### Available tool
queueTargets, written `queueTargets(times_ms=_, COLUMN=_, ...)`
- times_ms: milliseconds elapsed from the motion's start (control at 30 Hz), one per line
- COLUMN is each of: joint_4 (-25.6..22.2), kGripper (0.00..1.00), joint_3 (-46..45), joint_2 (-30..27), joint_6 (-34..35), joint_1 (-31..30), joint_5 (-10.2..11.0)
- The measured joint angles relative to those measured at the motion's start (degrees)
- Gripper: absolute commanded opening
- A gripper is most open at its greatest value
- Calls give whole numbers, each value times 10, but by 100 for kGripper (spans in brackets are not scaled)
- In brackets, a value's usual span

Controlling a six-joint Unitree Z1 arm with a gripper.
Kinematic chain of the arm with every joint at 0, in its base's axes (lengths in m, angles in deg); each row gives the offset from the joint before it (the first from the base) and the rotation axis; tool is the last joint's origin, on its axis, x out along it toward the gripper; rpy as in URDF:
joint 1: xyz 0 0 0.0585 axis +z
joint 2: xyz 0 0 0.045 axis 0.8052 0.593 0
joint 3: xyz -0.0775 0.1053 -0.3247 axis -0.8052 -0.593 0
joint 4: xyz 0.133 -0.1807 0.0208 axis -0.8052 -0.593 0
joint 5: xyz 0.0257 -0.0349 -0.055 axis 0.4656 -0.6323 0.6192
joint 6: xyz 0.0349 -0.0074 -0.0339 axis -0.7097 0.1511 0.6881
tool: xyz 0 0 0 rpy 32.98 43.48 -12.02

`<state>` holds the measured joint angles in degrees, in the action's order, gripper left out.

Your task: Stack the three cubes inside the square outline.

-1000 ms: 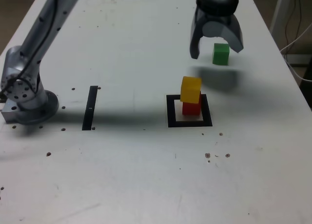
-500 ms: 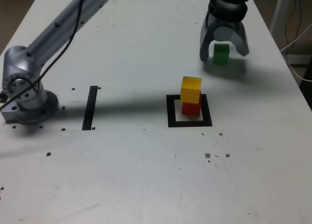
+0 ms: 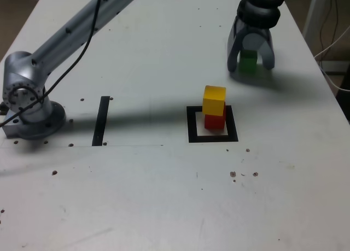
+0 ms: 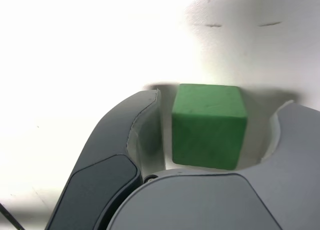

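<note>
Jaws of our gripper, narrower than a second ago, now straddle the green cube on the table without yet pinching it, leaving the yellow-on-red stack in the square outline awaiting it.

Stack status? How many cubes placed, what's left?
Done: yellow cube sits on the red cube inside the square outline. In hand: the gripper straddles the green cube on the table, with gaps showing either side, so not clamped yet. Left: grip it, lift it, and set it on the yellow cube.
</note>
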<state>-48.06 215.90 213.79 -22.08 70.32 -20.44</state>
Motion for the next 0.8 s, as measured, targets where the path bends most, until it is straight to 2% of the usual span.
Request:
queueTargets(times_ms=467, joint_4=-10, kGripper=23, joint_3=8, joint_2=0, joint_6=-7, joint_1=-3, joint_5=9)
queueTargets(times_ms=800, joint_4=-17, kGripper=23, joint_3=9, joint_2=-9, joint_6=-8, joint_1=-13, joint_5=7)
